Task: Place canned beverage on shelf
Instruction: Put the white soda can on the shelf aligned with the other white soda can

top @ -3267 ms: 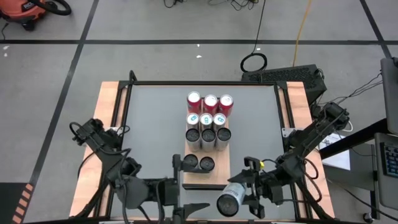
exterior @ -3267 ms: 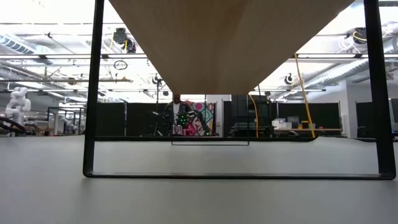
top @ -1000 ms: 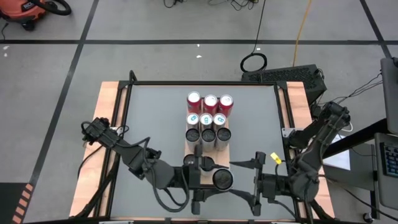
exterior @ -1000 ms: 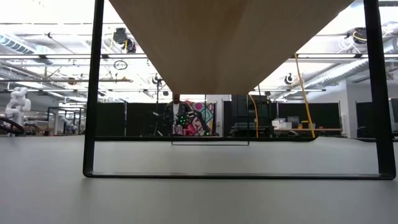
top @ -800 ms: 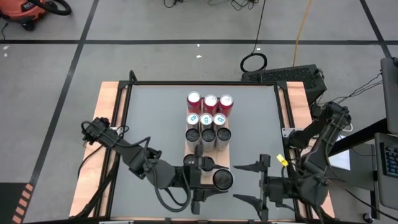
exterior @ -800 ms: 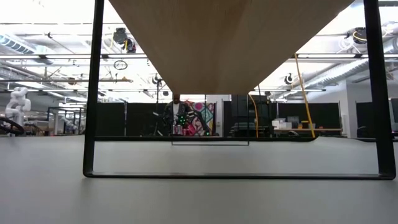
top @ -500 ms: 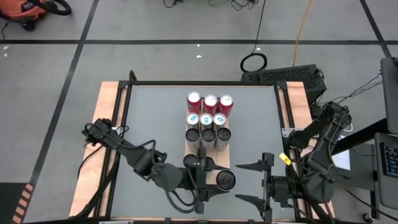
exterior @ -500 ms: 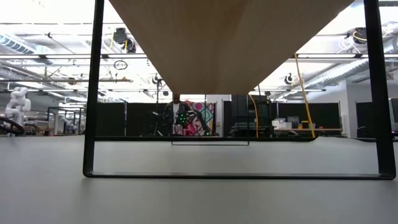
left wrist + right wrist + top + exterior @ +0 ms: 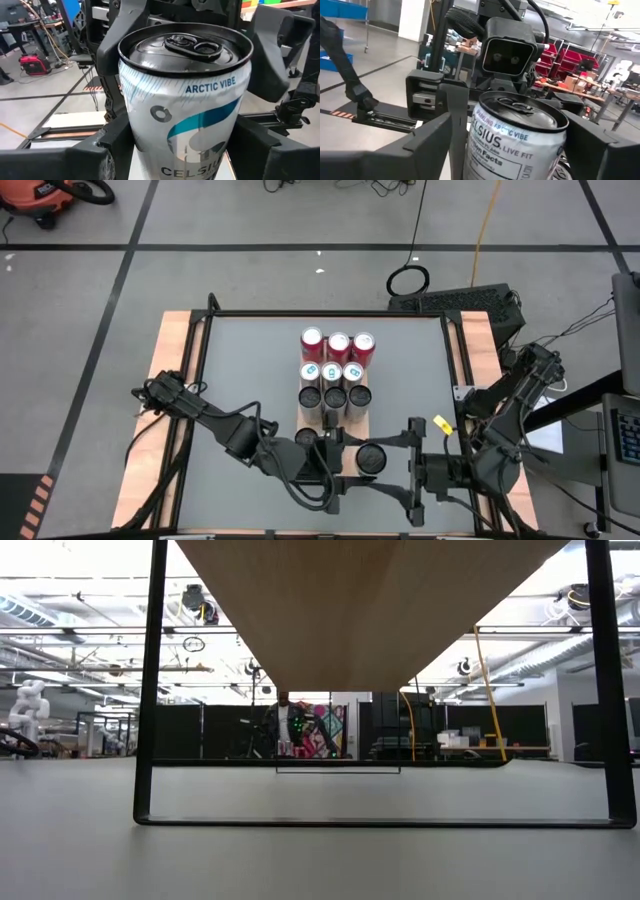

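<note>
A white-and-blue can [image 9: 372, 458] stands upright over the near right corner of the shelf [image 9: 364, 426], with my left gripper [image 9: 368, 462] shut on it. Whether its base rests on the board, I cannot tell. My right gripper [image 9: 388, 470] faces it from the right. It is open, and its fingers stand wide on either side of the can [image 9: 515, 145] and outside the left gripper's fingers. Rows of cans stand on the shelf: three red ones [image 9: 337, 345] at the far end, then white ones [image 9: 332, 372], then dark-topped ones [image 9: 334, 396]. Another can [image 9: 306, 438] stands beside my left wrist. My left gripper pinches the can's side wall [image 9: 131, 135] between its two fingers, below the rim, one finger on each side. The fingers come level from the table's left. The can stays upright with its pull-tab top up.
The shelf is a raised board; the low view looks at its underside [image 9: 360, 610] and its black frame legs [image 9: 150, 680]. Grey tabletop [image 9: 250, 380] shows to the left and right of the shelf. Wooden strips [image 9: 175, 380] border the table.
My left gripper has taken the upright can from my right gripper and carried it a little toward the table's right edge and slightly farther away, now shut on it. My right gripper drew back toward the right edge, then came back toward the can, and is now open.
</note>
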`<state>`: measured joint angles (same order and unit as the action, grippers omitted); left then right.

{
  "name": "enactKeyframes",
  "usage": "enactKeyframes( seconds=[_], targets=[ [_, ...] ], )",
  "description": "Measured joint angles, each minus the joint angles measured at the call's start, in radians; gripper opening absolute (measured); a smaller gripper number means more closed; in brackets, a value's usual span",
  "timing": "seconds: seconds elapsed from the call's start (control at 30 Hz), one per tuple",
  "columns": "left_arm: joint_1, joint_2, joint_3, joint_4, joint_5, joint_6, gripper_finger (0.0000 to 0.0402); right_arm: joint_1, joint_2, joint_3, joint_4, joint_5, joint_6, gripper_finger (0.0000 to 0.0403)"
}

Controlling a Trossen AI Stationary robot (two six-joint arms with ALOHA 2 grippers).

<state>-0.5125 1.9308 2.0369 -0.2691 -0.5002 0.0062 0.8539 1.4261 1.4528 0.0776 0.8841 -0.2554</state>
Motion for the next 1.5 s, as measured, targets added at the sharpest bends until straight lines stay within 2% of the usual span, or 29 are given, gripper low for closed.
enactKeyframes(
  seconds=[0.17,0.47,0.87,1.23,1.33,1.5],
  targets=[
    [-0.002,0.000,0.000,-0.002,0.003,0.000,0.0245,-0.016,0.000,0.000,-0.002,-0.050,0.022,0.0264],
    [0.000,0.000,0.000,-0.010,-0.002,0.000,0.0245,-0.039,0.000,0.001,-0.047,-0.052,0.061,0.0219],
    [0.000,0.000,0.000,-0.014,-0.007,0.005,0.0245,-0.040,0.000,0.001,-0.051,-0.049,0.024,0.0194],
    [-0.001,0.000,0.000,-0.031,-0.007,0.028,0.0246,-0.040,0.000,0.001,-0.065,-0.047,0.010,0.0191],
    [-0.005,0.000,0.000,-0.044,-0.007,0.029,0.0266,-0.038,0.001,0.001,-0.068,-0.050,0.008,0.0190],
    [-0.007,-0.002,0.002,-0.046,0.000,0.031,0.0337,-0.029,0.004,-0.004,-0.091,-0.055,0.003,0.0190]
  ],
)
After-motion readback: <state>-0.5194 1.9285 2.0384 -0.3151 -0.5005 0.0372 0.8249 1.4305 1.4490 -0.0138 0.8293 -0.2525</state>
